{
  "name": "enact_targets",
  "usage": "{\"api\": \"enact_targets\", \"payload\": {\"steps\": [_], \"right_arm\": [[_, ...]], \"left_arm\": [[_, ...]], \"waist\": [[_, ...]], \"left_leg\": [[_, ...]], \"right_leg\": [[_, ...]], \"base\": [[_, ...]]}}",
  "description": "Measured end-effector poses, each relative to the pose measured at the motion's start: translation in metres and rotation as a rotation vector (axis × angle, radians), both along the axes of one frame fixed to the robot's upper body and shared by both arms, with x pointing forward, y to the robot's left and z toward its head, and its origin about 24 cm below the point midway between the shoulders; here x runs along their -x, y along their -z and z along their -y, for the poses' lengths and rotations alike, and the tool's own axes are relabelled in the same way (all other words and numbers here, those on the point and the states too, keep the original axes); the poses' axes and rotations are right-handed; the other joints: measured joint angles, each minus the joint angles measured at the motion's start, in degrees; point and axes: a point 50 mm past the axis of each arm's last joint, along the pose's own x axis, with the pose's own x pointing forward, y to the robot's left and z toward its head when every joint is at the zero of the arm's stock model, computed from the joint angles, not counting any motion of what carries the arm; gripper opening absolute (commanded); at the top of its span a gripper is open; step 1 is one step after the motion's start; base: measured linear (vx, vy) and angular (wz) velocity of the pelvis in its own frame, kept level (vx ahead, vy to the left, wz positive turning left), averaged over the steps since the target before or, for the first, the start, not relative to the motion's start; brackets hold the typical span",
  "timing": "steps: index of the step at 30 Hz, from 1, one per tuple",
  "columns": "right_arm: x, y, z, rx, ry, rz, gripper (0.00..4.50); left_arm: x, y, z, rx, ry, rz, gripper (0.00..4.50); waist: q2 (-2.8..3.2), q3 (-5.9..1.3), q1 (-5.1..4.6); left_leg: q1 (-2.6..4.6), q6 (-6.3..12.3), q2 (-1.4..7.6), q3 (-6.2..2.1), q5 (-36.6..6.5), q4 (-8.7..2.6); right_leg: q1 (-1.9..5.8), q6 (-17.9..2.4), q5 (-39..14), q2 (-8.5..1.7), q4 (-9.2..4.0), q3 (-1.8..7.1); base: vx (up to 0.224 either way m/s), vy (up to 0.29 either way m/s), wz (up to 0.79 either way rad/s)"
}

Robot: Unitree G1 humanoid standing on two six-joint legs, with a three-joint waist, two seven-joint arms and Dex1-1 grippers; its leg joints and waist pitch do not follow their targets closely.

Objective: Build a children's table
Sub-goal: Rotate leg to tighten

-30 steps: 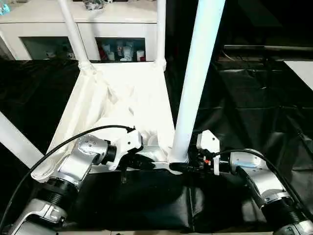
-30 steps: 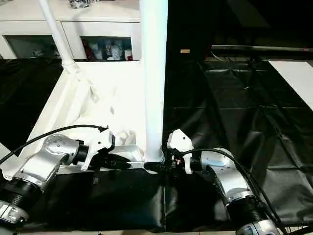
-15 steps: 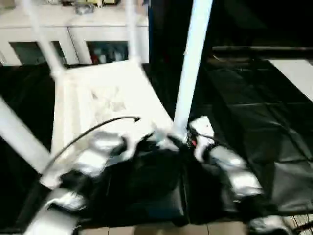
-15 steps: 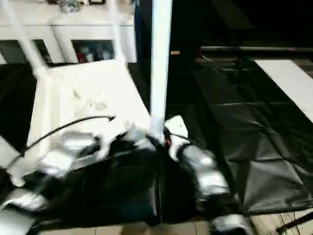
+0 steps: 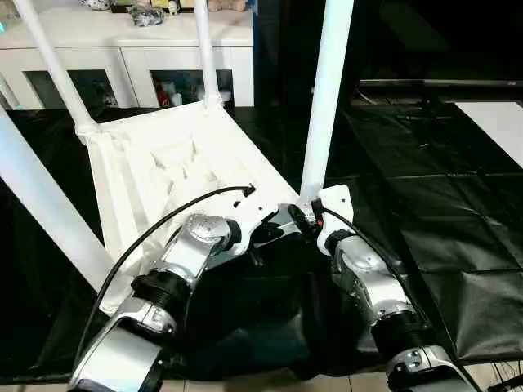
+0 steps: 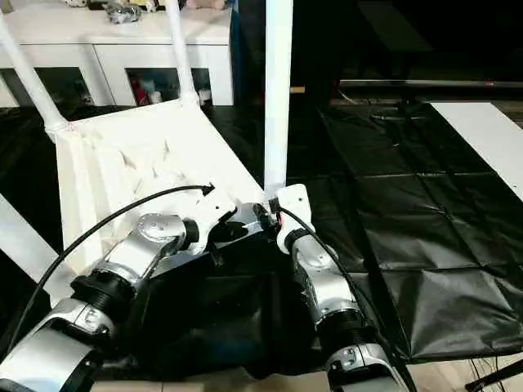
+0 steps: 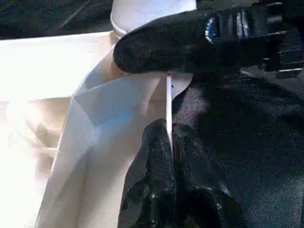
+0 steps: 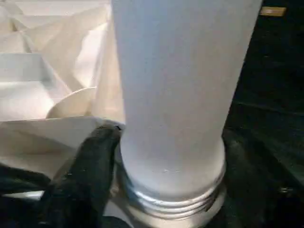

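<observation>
The children's table (image 5: 163, 163) lies upside down on the black sheet, ribbed underside up, with all its white legs standing in the corner sockets. The near-right leg (image 5: 327, 106) rises straight in front of me. My left gripper (image 7: 169, 137) is shut on the thin rim (image 7: 168, 99) of the table top, right beside that corner. My right gripper (image 5: 304, 214) is shut around the base of the same leg (image 8: 171, 95), one black finger (image 8: 85, 175) on each side of it, just above the socket.
A white cabinet (image 5: 122, 49) with glass doors stands behind the table. The black sheet (image 5: 425, 188) stretches away to the right, with a white panel (image 5: 498, 114) at its far right. My left arm's black cable (image 5: 163, 229) arches over the table top.
The view has swung, and the table has turned against the cabinet: its far edge now runs slanted. Both arms reach further forward and closer together at the near-right corner, keeping their holds.
</observation>
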Motion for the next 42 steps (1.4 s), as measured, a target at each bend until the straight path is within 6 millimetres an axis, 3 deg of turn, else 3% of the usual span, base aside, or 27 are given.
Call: {"api": "enact_targets", "payload": {"steps": [4, 8, 12, 19, 26, 42], "right_arm": [[0.005, 0.0, 0.003, 0.015, -0.12, 0.021, 3.91], [0.01, -0.005, 0.013, 0.026, -0.292, 0.038, 3.91], [0.021, -0.018, 0.024, 0.019, -0.509, 0.074, 3.91], [0.04, -0.019, 0.043, 0.09, -0.782, -0.006, 3.91], [0.041, -0.019, 0.044, 0.095, -0.809, -0.024, 3.91], [0.043, -0.014, 0.04, 0.097, -0.833, -0.058, 2.76]], "left_arm": [[0.005, 0.0, -0.012, -0.006, 0.047, 0.005, 0.0], [0.015, -0.002, -0.024, 0.006, 0.141, -0.008, 0.0], [0.026, -0.004, -0.035, 0.019, 0.248, -0.037, 0.0], [0.04, -0.008, -0.054, 0.02, 0.353, -0.136, 0.0], [0.042, -0.008, -0.056, 0.023, 0.361, -0.153, 0.0], [0.043, -0.008, -0.055, 0.021, 0.358, -0.164, 0.0]], "waist": [[-0.02, 0.02, 0.01], [0.06, -0.02, 0.42], [0.11, -0.02, 1.6], [0.03, 0.03, 1.78], [-0.08, 0.1, 1.74], [-0.17, 0.15, 1.69]], "left_leg": [[-0.09, -0.01, 0.07, 0.0, 0.0, -0.3], [-0.08, -0.01, 0.21, 0.0, 0.0, -0.45], [-0.16, 0.0, 0.29, 0.05, 0.01, -0.42], [-0.68, 0.59, 0.29, 0.13, -0.02, 0.03], [-0.64, 0.29, 0.33, 0.12, -0.19, 0.28], [-0.65, 0.31, 0.33, 0.12, -0.18, 0.38]], "right_leg": [[-0.05, 0.1, 0.21, 0.04, 0.02, -0.11], [-0.21, -0.08, 0.34, 0.1, 0.09, -0.25], [-0.22, 0.06, 0.22, 0.1, 0.02, -0.3], [-0.31, 0.05, 0.18, 0.04, -0.27, -0.27], [-0.3, 0.05, 0.19, 0.04, -0.03, -0.25], [-0.3, 0.05, 0.19, 0.04, 0.05, -0.24]], "base": [[0.0, 0.0, 0.0], [0.0, 0.0, 0.0], [0.0, 0.0, 0.0], [0.0, 0.0, 0.0], [0.0, 0.0, 0.0], [0.0, 0.0, 0.0]]}}
